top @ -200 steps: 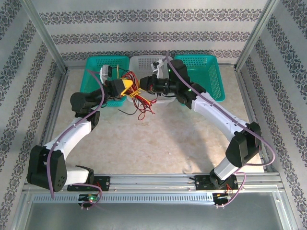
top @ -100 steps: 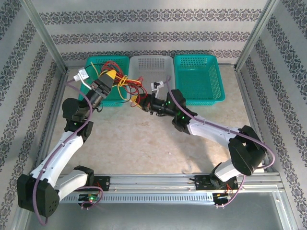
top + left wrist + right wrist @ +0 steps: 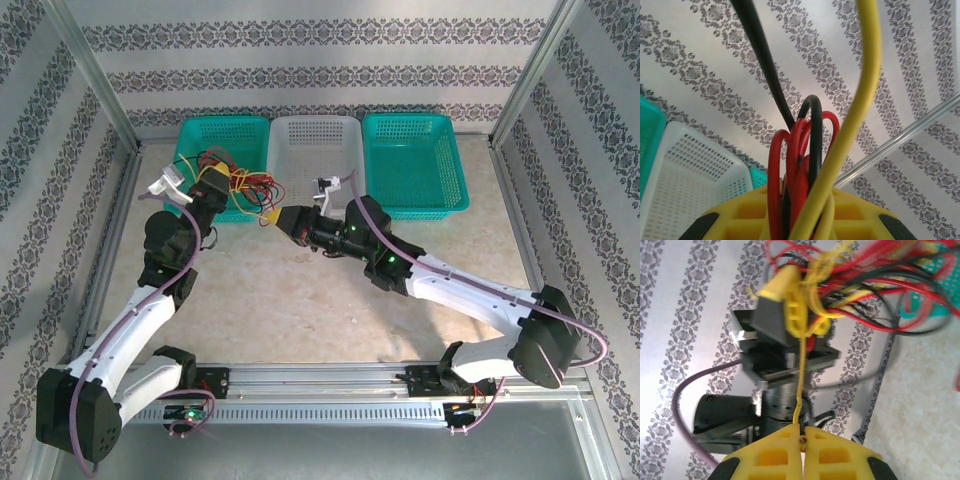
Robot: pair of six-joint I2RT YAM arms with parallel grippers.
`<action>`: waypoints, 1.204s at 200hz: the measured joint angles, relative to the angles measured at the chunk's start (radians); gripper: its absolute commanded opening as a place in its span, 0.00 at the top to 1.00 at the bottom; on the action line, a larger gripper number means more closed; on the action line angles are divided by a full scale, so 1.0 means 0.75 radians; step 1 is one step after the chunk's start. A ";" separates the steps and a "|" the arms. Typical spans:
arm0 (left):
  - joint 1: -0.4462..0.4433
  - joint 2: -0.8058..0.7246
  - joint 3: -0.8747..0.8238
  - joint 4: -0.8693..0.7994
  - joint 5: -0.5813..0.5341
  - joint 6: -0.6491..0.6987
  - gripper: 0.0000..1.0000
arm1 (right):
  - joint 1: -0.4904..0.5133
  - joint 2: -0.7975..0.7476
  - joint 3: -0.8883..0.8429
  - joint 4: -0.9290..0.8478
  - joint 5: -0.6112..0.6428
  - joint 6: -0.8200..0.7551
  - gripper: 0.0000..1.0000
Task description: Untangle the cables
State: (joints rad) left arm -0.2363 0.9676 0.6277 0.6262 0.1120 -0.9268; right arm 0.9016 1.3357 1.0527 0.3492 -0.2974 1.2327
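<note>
Nearest to the bases, the right gripper [image 3: 281, 218] is over the table [image 3: 300, 300], in front of the white basket [image 3: 315, 145]. Its fingers are pressed together on one thin yellow wire [image 3: 801, 382], which runs straight up to the bunch. A little farther and to the left, the left gripper [image 3: 217, 183] is raised and clenched on the cables [image 3: 250, 183], a bunch of red, black and yellow wires held over the front rim of the left teal basket [image 3: 230, 135]. Beyond, the right teal basket [image 3: 415, 150] stands beside the white one.
</note>
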 measured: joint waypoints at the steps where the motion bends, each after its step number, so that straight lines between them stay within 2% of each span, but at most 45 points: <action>1: 0.000 0.001 -0.001 -0.001 0.000 0.001 1.00 | 0.000 -0.001 0.006 -0.006 -0.001 -0.005 1.00; 36: 0.000 -0.004 -0.032 -0.039 0.101 0.011 1.00 | -0.039 -0.019 0.351 -0.341 -0.002 -0.217 1.00; 66: -0.001 -0.019 -0.036 0.008 0.310 -0.004 1.00 | -0.198 -0.006 0.610 -0.585 -0.045 -0.332 1.00; 92: 0.000 0.020 -0.038 0.161 0.534 -0.109 1.00 | -0.324 0.066 0.843 -0.780 -0.092 -0.422 1.00; 121: 0.000 0.092 -0.037 0.341 0.738 -0.291 1.00 | -0.465 0.135 0.953 -0.877 -0.173 -0.445 1.00; 153: 0.000 0.104 0.001 0.479 0.849 -0.485 1.00 | -0.600 0.241 0.960 -0.866 -0.256 -0.424 1.00; 176: 0.000 0.113 0.054 0.584 0.849 -0.596 1.00 | -0.641 0.323 0.898 -0.782 -0.294 -0.386 1.00; 212: 0.000 0.138 0.098 0.699 0.776 -0.685 1.00 | -0.620 0.409 0.615 -0.520 -0.330 -0.250 1.00; 241: 0.000 0.159 0.109 0.679 0.690 -0.656 1.00 | -0.539 0.452 0.439 -0.375 -0.322 -0.180 1.00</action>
State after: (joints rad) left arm -0.2363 1.0870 0.7097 1.1355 0.6292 -1.4185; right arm 0.4976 1.6745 1.3823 0.0677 -0.5392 1.0977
